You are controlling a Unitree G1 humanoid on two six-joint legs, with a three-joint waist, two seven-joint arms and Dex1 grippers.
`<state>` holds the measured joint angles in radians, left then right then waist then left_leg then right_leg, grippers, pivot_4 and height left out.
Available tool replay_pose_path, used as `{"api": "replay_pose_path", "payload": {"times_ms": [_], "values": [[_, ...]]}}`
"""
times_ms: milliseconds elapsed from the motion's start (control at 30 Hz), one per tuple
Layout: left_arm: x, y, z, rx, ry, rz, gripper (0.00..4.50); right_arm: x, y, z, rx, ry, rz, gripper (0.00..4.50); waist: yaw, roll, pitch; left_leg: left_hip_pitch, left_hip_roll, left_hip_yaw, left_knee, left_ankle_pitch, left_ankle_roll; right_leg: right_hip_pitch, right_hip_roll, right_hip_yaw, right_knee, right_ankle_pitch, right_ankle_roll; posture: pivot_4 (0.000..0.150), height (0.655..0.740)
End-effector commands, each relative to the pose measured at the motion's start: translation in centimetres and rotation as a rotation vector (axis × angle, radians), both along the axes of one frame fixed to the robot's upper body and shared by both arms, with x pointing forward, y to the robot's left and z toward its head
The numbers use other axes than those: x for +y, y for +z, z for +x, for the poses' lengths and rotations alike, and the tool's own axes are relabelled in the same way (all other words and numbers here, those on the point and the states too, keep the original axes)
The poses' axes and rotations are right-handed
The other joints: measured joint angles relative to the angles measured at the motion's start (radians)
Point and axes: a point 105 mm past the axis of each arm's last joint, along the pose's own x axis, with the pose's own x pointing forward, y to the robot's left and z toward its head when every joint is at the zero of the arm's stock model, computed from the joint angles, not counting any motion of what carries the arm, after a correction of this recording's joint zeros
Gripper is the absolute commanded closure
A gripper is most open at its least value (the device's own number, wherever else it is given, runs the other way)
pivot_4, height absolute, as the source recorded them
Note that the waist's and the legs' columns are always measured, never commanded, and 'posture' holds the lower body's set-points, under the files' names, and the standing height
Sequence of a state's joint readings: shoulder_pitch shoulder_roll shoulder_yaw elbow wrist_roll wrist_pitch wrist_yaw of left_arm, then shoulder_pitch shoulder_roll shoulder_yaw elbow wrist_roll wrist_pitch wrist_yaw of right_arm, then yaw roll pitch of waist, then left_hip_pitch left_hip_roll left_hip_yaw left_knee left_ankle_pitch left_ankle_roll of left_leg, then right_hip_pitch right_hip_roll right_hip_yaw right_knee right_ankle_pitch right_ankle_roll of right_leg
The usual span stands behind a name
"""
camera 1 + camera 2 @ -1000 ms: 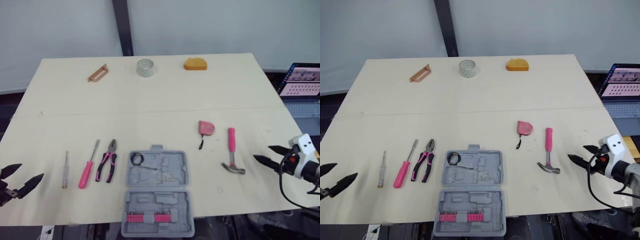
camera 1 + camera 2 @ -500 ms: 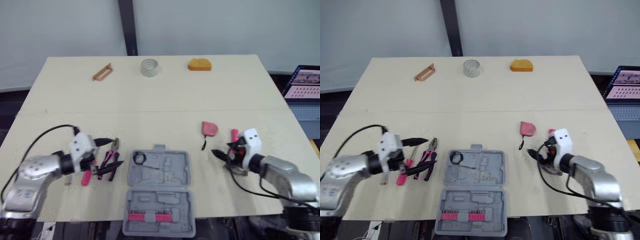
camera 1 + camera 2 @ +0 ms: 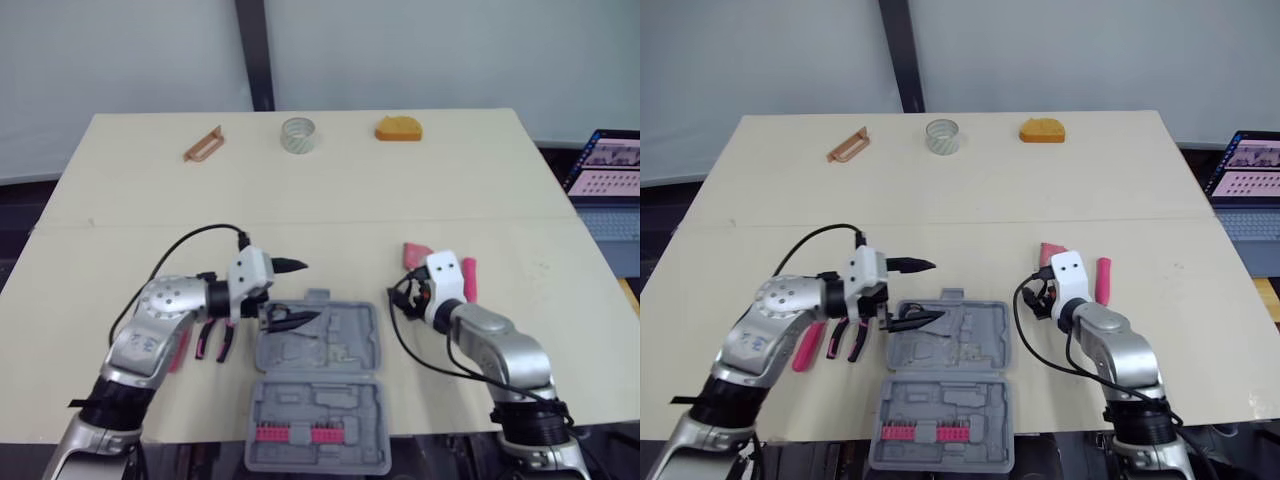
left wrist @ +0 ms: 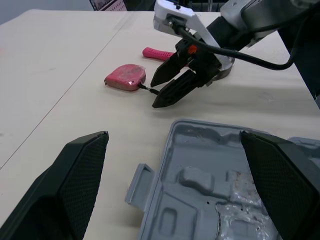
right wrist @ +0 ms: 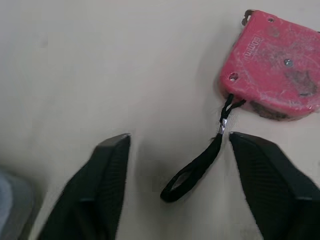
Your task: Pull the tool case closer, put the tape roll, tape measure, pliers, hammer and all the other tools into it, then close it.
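Both arms had swung inward from the counter's side edges. Left pincer (image 3: 308,291), spread open, hovered over the far-left corner of the open tool case (image 3: 330,342) at the near edge. Right pincer (image 5: 177,140), also spread, straddled the strap of the tape measure (image 5: 272,65), likely ahead of a grasp.

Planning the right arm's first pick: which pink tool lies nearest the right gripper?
The tape measure: its strap lies at the right gripper's open fingers. The hammer is farther right; pliers and screwdriver lie left of the case.
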<state>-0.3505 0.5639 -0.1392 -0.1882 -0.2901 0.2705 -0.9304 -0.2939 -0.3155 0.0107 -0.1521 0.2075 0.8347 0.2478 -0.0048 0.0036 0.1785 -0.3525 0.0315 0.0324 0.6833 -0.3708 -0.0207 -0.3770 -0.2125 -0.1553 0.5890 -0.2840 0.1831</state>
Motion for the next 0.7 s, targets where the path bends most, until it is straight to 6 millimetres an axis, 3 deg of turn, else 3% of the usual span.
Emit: {"api": "replay_pose_path", "payload": {"times_ms": [33,433,533,667,700], "values": [[-0.5,0.8,-0.2,-0.044,-0.018,0.000,0.00,-0.5,0.4,0.4,-0.034,-0.029,-0.021,1.32,0.000,0.000,0.000,0.000,0.000,0.000,0.000,0.000,0.000,0.000,0.000,0.000,0.000,0.000,0.000,0.150,0.7400],[-0.8,0.8,-0.7,-0.049,-0.019,0.002,0.00,-0.8,-0.8,1.1,-0.014,-0.057,-0.018,1.32,-0.001,0.000,0.000,0.000,0.000,0.000,0.000,0.000,0.000,0.000,0.000,0.000,0.000,0.000,0.000,0.150,0.7400],[-0.8,0.8,-0.7,-0.053,-0.017,0.001,0.00,-0.9,-1.0,1.1,-0.002,-0.070,-0.018,2.23,-0.001,0.000,0.000,0.000,0.000,0.000,0.000,0.000,0.000,0.000,0.000,0.000,0.000,0.000,0.000,0.150,0.7400],[-0.9,1.0,-0.6,-0.059,-0.016,-0.001,0.00,-1.5,-1.6,1.0,0.022,-0.102,-0.029,4.20,-0.001,0.000,0.000,0.000,0.000,0.000,0.000,0.000,0.000,0.000,0.000,0.000,0.000,0.000,0.000,0.150,0.7400],[-0.9,1.0,-0.6,-0.061,-0.017,-0.002,0.00,-1.8,-1.7,1.0,0.028,-0.114,-0.030,4.42,-0.001,0.000,0.000,0.000,0.000,0.000,0.000,0.000,0.000,0.000,0.000,0.000,0.000,0.000,0.000,0.150,0.7400]]}}
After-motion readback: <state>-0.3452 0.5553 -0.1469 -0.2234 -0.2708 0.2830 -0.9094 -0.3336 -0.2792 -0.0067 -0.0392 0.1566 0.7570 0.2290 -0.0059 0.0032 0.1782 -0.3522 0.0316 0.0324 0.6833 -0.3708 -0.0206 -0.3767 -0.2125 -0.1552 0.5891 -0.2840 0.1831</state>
